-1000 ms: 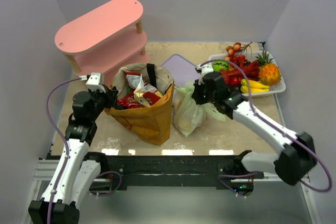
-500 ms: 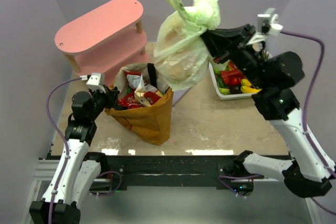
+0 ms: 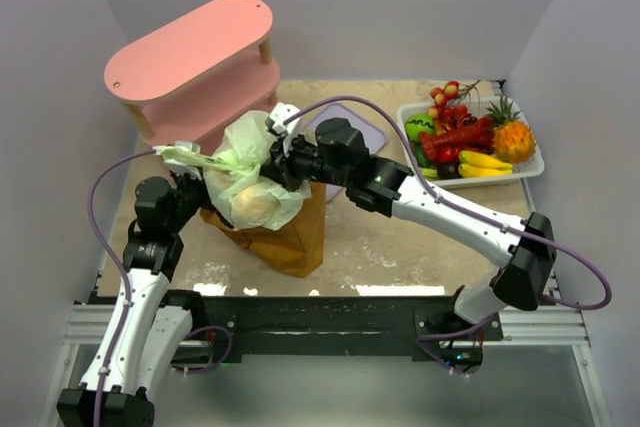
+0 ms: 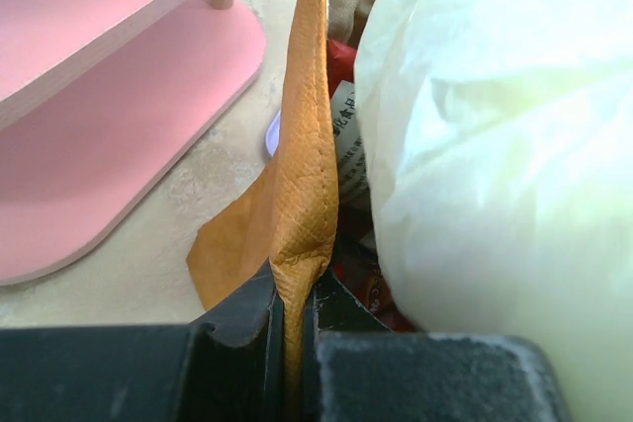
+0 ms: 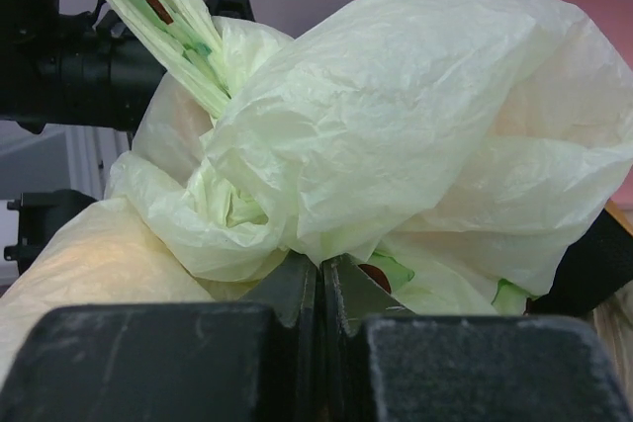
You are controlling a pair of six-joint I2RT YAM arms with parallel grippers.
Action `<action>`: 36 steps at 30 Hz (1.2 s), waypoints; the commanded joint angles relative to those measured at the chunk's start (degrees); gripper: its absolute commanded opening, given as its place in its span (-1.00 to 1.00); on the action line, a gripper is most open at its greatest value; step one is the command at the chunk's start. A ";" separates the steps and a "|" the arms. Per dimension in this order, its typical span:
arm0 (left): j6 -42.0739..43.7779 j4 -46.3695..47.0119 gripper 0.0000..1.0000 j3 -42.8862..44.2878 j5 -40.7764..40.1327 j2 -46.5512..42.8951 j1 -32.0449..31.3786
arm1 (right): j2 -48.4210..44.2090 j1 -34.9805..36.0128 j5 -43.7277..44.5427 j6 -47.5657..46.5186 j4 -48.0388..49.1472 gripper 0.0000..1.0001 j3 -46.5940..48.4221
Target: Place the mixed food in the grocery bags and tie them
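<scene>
- Pink, the two-tier shelf [image 3: 190,59] fills the upper left of the top view, standing on the sandy table [image 3: 400,237].
- The pale-green plastic bag [image 3: 250,182], its top bunched and knotted, sits at centre left over the mouth of the brown paper bag, covering most of the opening.
- A golden-brown loaf [image 3: 256,209] shows through its thin plastic.
- The brown paper bag [image 3: 292,235] stands upright just below and in front of the shelf.
- A white tray [image 3: 534,169] of colourful fruit lies at upper right, well apart from both bags.
- The right gripper [image 5: 318,282] reaches in from the right, its jaws pressed together on a fold of the plastic bag below the knot.
- The left gripper [image 4: 295,305] pinches the paper bag's left rim between nearly closed jaws.
- A red snack packet [image 4: 343,54] peeks out inside the paper bag, beside the plastic.
</scene>
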 commanded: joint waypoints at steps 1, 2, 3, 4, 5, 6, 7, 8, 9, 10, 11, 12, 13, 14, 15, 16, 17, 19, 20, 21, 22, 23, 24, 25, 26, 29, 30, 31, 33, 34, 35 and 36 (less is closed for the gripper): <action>0.79 2.94 -1.00 -0.68 1.84 -1.99 0.41 | 1.79 2.11 1.22 -2.41 -10.96 -1.00 4.33; 0.79 3.20 -1.00 -0.68 1.93 -2.42 0.50 | 2.66 2.20 3.51 -0.76 -12.10 -1.00 4.50; 0.88 3.38 -1.00 -0.68 1.93 -2.69 0.50 | 5.46 2.28 5.53 -0.30 -16.73 -1.00 6.68; 0.88 3.55 -1.00 -0.68 1.93 -3.30 0.50 | 6.96 2.29 11.47 -0.21 -19.56 -1.00 8.26; 0.79 3.90 -1.00 -0.68 1.84 -3.66 0.41 | 8.89 2.81 14.49 -0.21 -22.37 -1.00 9.76; 0.71 4.08 -1.00 -0.59 1.58 -3.92 0.50 | 11.70 3.07 17.13 -0.30 -26.40 -1.00 11.78; 0.53 4.26 -1.00 -0.33 1.40 -4.27 0.50 | 13.12 3.16 19.94 -0.21 -27.75 -1.00 12.32; 0.53 4.61 -1.00 -0.06 1.23 -4.27 0.50 | 14.17 3.25 24.06 -0.04 -28.63 -1.00 12.50; 0.44 4.52 -1.00 0.81 0.70 -4.27 0.50 | 15.32 3.34 26.71 0.14 -29.94 -1.00 12.93; 0.44 4.35 -1.00 1.25 0.00 -4.01 0.41 | 17.76 3.34 28.39 0.23 -31.09 -1.00 13.29; 0.35 3.82 -1.00 1.78 -0.87 -3.84 0.41 | 18.83 3.25 31.71 0.05 -32.32 -1.00 13.81; 0.35 3.30 -1.00 2.83 -3.23 -3.57 0.41 | 19.80 3.25 33.40 0.14 -34.50 -1.00 14.17; 0.35 2.94 -1.00 3.27 -4.47 -3.14 0.50 | 21.11 3.43 34.81 0.23 -35.22 -1.00 13.91; 0.35 2.85 -1.00 3.54 -5.27 -2.96 0.50 | 21.65 3.34 35.86 -0.03 -36.01 -1.00 13.64; 0.35 3.11 -1.00 3.72 -6.58 -2.78 0.50 | 21.83 3.43 36.31 -0.30 -36.98 -1.00 12.51; 0.18 3.46 -1.00 3.80 -7.03 -2.43 0.50 | 22.27 3.78 36.40 -0.99 -37.51 -1.00 11.98; 0.00 4.08 -1.00 3.98 -7.56 -2.17 0.50 | 22.36 4.13 36.58 -1.18 -38.21 -1.00 11.36; -0.52 4.61 -1.00 4.94 -8.18 -1.03 0.50 | 22.18 5.35 36.58 -1.61 -39.45 -1.00 8.91; -0.70 5.39 -1.00 5.38 -8.26 -0.67 0.50 | 22.01 5.80 36.14 -1.97 -39.71 -1.00 7.94; -1.05 5.92 -1.00 6.17 -8.00 -0.32 0.50 | 22.01 6.32 35.18 -2.14 -40.15 -1.00 6.01; -1.05 6.10 -1.00 6.44 -7.83 0.29 0.50 | 22.18 7.29 34.65 -2.23 -40.59 -1.00 5.12; -1.14 8.54 -1.00 6.79 -7.74 0.56 0.50 | 22.27 7.73 33.69 -2.41 -40.85 -1.00 4.33; -1.31 9.09 -1.00 7.32 -7.48 0.91 0.59 | 22.18 8.26 32.63 -2.58 -41.55 -1.00 2.93; -1.32 9.53 -1.00 7.67 -7.21 1.69 0.59 | 22.10 9.48 29.93 -3.19 -41.64 -1.00 2.40; -1.32 10.40 -1.00 7.85 -6.86 2.22 0.59 | 21.83 9.93 28.42 -3.20 -41.65 -1.00 1.96; -1.40 11.63 -1.00 8.73 -4.58 4.16 0.85 | 20.34 10.98 18.94 -3.98 -41.21 -1.00 1.51; -1.66 12.34 -1.00 8.47 -2.83 4.25 1.11 | 19.38 11.16 15.95 -5.82 -40.08 -1.00 1.34; -1.84 13.04 -1.00 8.29 -1.86 4.60 1.20 | 19.02 11.42 13.49 -7.14 -39.28 -1.00 1.25; -2.54 14.89 -1.00 7.33 0.59 4.60 1.64 | 19.28 11.51 10.22 -7.50 -37.18 -1.00 1.86; -2.81 15.59 -1.00 7.06 1.05 4.43 1.81 | 19.80 11.51 10.12 -7.59 -36.64 -1.00 2.39; -2.98 15.86 -1.00 6.71 1.49 4.25 1.90 | 20.42 11.51 8.82 -7.68 -36.38 -1.00 3.00; -2.90 16.38 -1.00 5.92 2.01 3.82 2.25 | 20.95 11.60 6.54 -8.12 -36.46 -1.00 4.40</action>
